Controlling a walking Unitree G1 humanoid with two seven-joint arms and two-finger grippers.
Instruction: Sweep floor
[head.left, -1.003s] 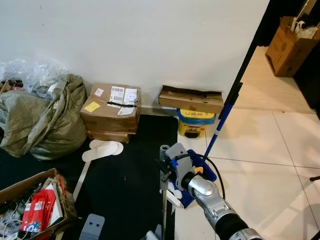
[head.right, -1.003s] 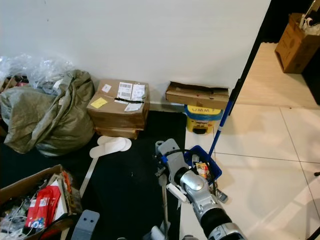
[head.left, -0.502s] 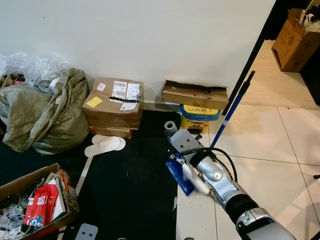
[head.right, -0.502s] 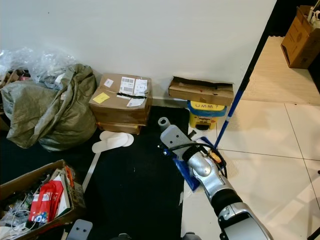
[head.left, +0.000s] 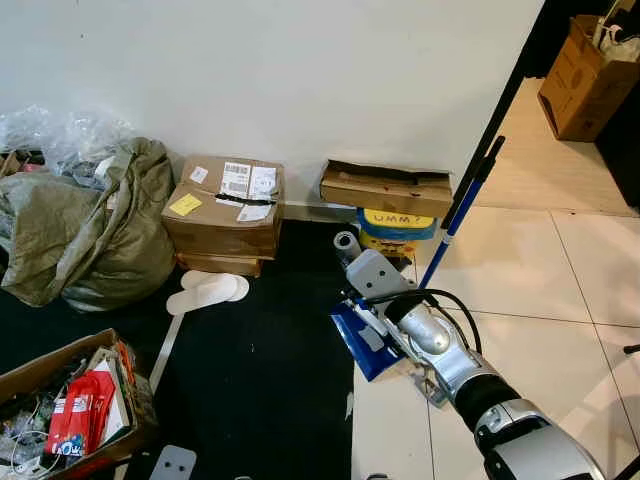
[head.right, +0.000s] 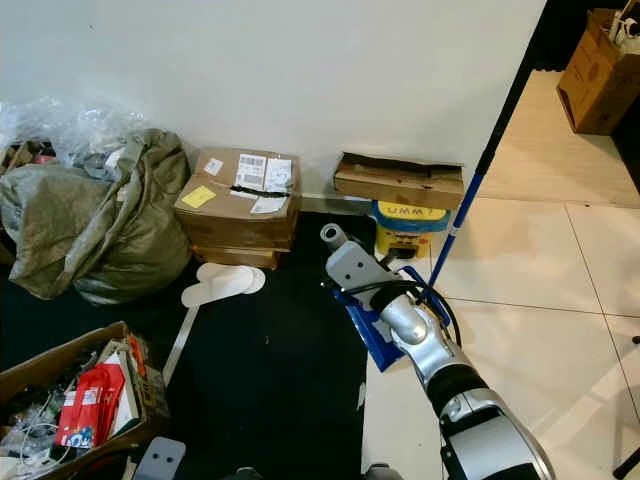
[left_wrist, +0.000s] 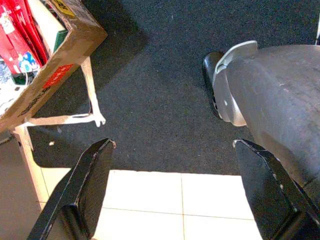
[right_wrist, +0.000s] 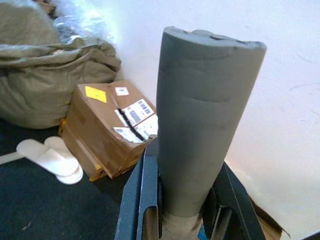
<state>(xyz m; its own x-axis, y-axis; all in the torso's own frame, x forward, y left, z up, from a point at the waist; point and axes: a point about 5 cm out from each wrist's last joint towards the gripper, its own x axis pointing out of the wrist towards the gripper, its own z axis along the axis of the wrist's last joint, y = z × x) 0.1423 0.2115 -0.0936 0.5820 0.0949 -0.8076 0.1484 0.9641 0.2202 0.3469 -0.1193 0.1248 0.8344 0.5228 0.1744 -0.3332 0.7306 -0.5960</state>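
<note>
My right gripper (right_wrist: 187, 200) is shut on a thick grey foam handle (right_wrist: 205, 110). In the left eye view that handle's end (head.left: 345, 241) points up toward the wall, just past the right gripper (head.left: 372, 283). Below the forearm a blue dustpan (head.left: 360, 342) lies tilted at the edge of the black mat (head.left: 260, 350). A blue and black pole (head.left: 457, 214) rises at a slant from behind it toward the wall corner. A small white scrap (head.left: 348, 404) lies on the mat. My left gripper (left_wrist: 180, 185) hangs open over the mat's edge and white tile.
Taped cardboard boxes (head.left: 222, 214), white slippers (head.left: 205, 291) and a stuffed olive sack (head.left: 85, 235) line the wall. A flat box sits on a yellow tub (head.left: 395, 226). An open box of clutter (head.left: 70, 415) stands near left. White tile floor (head.left: 540, 290) stretches right.
My right arm has reached forward and lifted the grey handle, which now tilts toward the wall. The blue dustpan is still partly under the arm. The camera view has shifted a little.
</note>
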